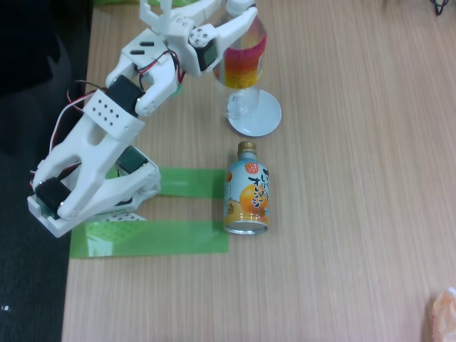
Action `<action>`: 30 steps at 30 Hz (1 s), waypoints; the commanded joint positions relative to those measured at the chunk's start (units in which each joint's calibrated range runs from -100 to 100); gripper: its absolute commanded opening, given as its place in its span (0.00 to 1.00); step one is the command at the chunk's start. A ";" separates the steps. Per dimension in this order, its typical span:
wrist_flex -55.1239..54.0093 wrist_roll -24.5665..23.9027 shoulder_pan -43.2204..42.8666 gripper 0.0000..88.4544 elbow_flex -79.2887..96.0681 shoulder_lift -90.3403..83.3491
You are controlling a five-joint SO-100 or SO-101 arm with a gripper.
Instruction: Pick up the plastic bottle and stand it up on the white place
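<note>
While gripped, bottle (242, 57) (over dish's left part) (254, 117).

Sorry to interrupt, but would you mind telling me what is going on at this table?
A white robot arm has its gripper closed around the plastic bottle, which is held upright over the white dish. An orange-drink can lies on its side on the table below the dish, untouched. Green tape marks the area by the arm's base.

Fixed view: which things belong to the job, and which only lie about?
Job: plastic bottle, upright over the white dish; gripper around the bottle.
Lying about: orange-drink can on its side, green tape, table.
</note>
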 commanded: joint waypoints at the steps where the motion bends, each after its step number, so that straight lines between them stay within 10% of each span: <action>1: -5.79 -0.25 0.33 0.15 1.91 -0.75; 30: -26.31 2.85 1.73 0.15 6.16 16.05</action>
